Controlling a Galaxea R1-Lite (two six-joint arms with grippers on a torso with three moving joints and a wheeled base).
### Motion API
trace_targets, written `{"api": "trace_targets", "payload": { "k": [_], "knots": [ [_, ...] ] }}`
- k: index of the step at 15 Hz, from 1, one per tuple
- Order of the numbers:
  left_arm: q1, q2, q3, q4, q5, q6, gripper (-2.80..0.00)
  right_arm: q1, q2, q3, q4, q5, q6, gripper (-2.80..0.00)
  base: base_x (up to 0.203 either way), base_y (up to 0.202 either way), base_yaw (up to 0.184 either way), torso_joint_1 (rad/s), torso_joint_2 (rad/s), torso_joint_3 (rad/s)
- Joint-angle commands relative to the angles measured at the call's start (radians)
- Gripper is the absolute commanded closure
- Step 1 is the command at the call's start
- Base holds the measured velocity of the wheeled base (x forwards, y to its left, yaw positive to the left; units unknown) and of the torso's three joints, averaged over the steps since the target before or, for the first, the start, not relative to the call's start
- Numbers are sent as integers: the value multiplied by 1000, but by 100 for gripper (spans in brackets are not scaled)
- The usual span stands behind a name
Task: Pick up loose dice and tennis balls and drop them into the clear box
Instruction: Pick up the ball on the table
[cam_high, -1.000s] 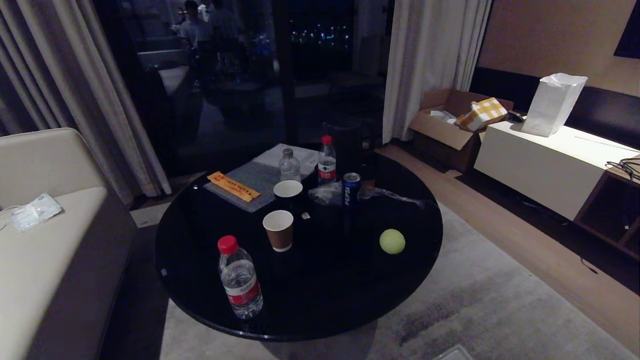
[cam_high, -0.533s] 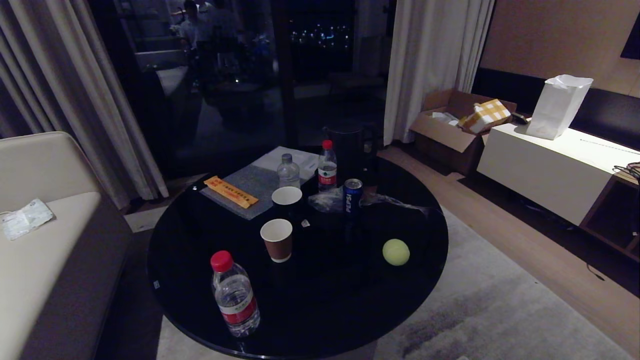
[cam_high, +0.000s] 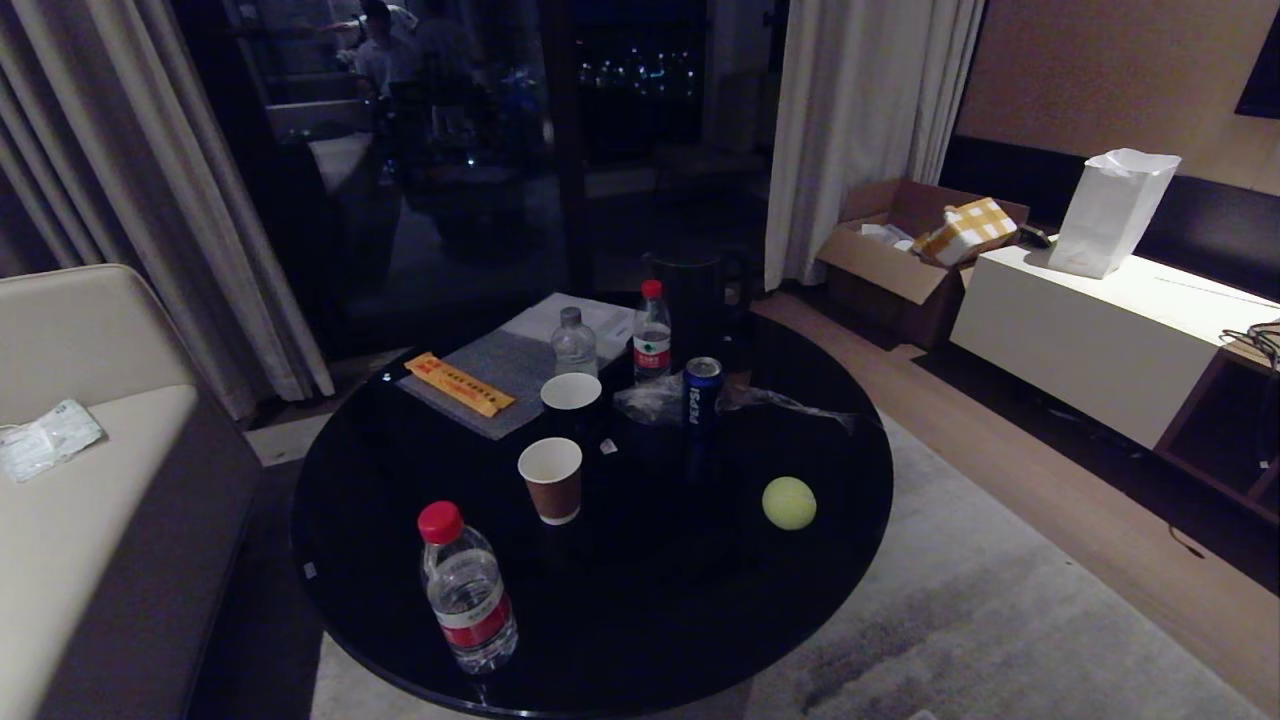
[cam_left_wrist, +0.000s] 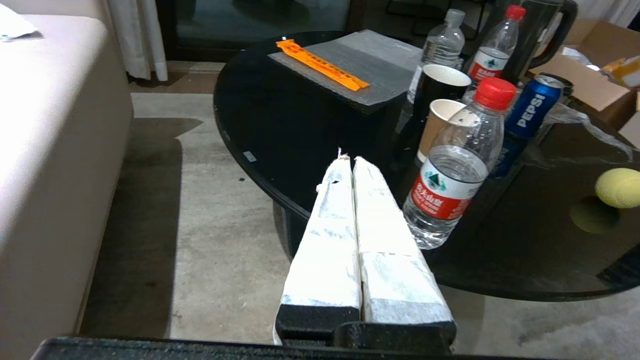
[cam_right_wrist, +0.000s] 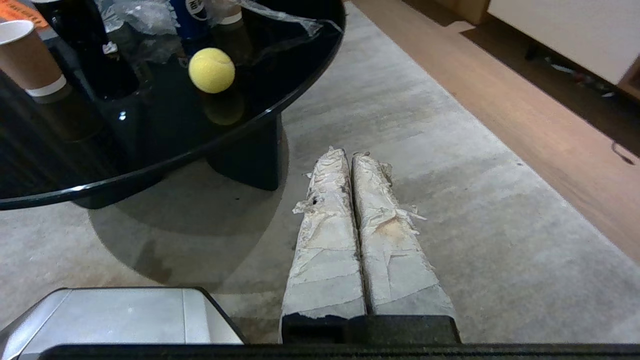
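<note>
Head view omits both closed grippers; tennis ball (cam_high: 788, 502) on table (cam_high: 400, 610)

Round black table (cam_high: 350, 520) — item counts. Tennis balls: one (cam_high: 789, 502). Water bottles: three — two red-capped (cam_high: 466, 587) (cam_high: 651, 345), one with a grey cap (cam_high: 574, 342). Paper cups: two (cam_high: 551, 479) (cam_high: 571, 398). Blue soda cans: one (cam_high: 702, 391). Orange packets: one (cam_high: 459, 384). Off the table: one open cardboard carton (cam_high: 890, 255), one white paper bag (cam_high: 1108, 212).
</note>
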Motion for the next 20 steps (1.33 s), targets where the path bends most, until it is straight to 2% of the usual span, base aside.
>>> {"api": "trace_targets", "payload": {
  "k": [1,10,20],
  "knots": [
    [0,1,2,-1,1,-1,0,-1,1,0,1,0,1,0,0,0,0,0,0,0],
    [0,1,2,-1,1,-3,0,-1,1,0,1,2,1,0,0,-6,152,1,5,1],
    [0,1,2,-1,1,-3,0,-1,1,0,1,2,1,0,0,0,0,0,0,0]
  ]
}}
